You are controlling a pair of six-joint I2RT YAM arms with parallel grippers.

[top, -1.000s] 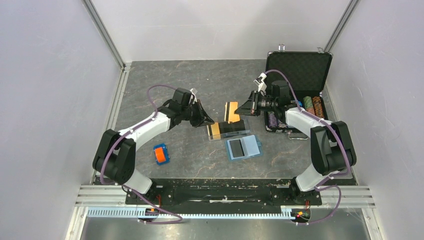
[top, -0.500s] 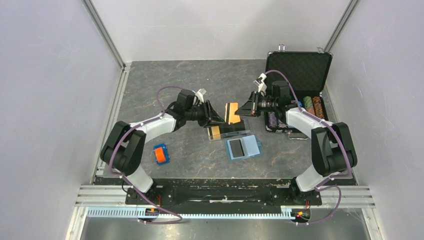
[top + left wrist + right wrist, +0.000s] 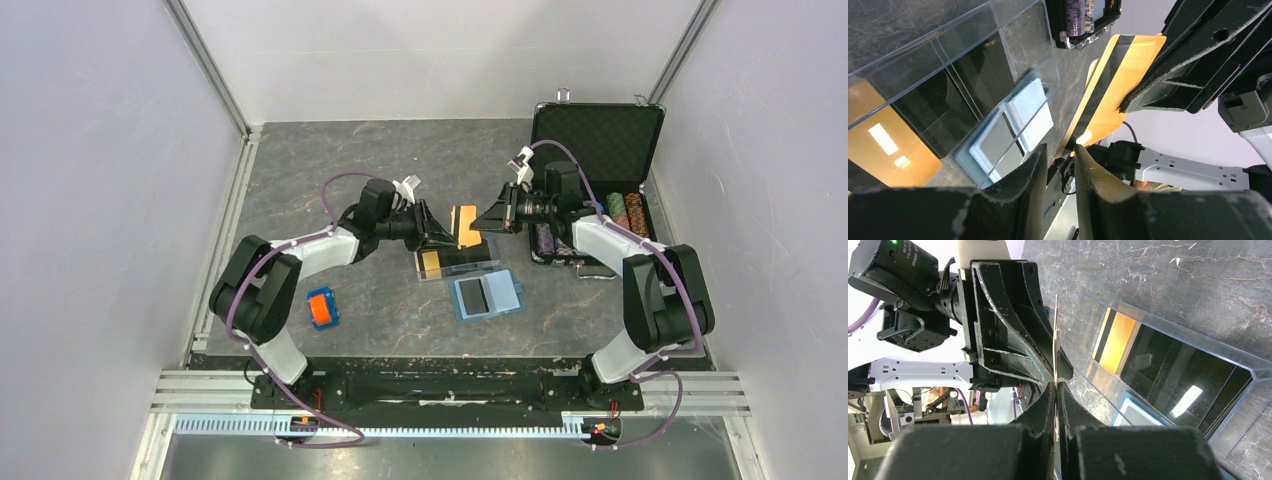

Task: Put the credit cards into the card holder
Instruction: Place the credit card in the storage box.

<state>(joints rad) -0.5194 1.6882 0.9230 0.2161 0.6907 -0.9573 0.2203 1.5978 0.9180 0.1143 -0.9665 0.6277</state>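
Observation:
My right gripper is shut on an orange credit card with a black stripe and holds it on edge above the clear tray. The card faces the left wrist view and shows edge-on in the right wrist view, pinched between the right gripper's tips. My left gripper is open, and the card's lower corner sits at the gap between its tips. Another orange card and black cards lie in the tray. The teal card holder lies open in front of the tray.
An open black chip case with stacked chips stands at the back right, just behind the right arm. A chunky orange-and-blue block lies at the front left. The card holder also shows under the tray's edge in the left wrist view.
My left gripper has swung right and closer to the card held by the right gripper. The right arm and its card have hardly moved.

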